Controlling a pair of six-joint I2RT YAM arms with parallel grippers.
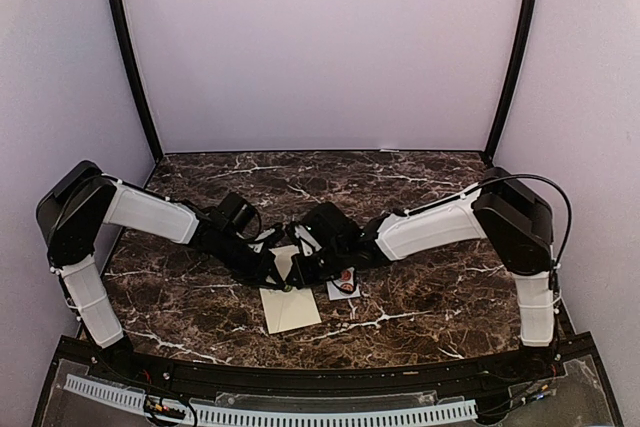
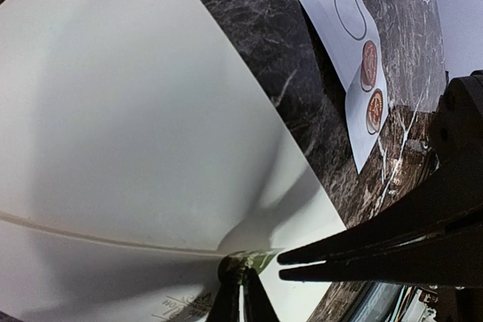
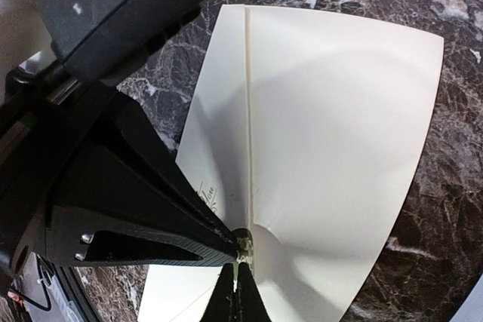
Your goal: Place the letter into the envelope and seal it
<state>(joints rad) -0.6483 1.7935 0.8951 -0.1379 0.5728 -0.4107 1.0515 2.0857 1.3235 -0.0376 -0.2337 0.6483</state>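
Note:
The cream envelope [image 1: 290,309] lies on the marble table between the arms; it fills the left wrist view [image 2: 136,126] and the right wrist view [image 3: 332,126], with a fold line across it. Printed script [image 3: 210,194] of a sheet shows beside that fold. My left gripper [image 1: 283,282] and right gripper [image 1: 297,280] meet tip to tip over the envelope's middle. Both are shut on one small olive-green printed piece [image 2: 260,260] at the fold line, which also shows in the right wrist view [image 3: 243,243]. I cannot tell whether it is a sticker or a sheet's corner.
A small white sticker strip [image 1: 345,285] lies just right of the envelope; in the left wrist view [image 2: 355,65] it shows one empty ring and two brown round stickers. Dark marble table [image 1: 430,297], walled on three sides.

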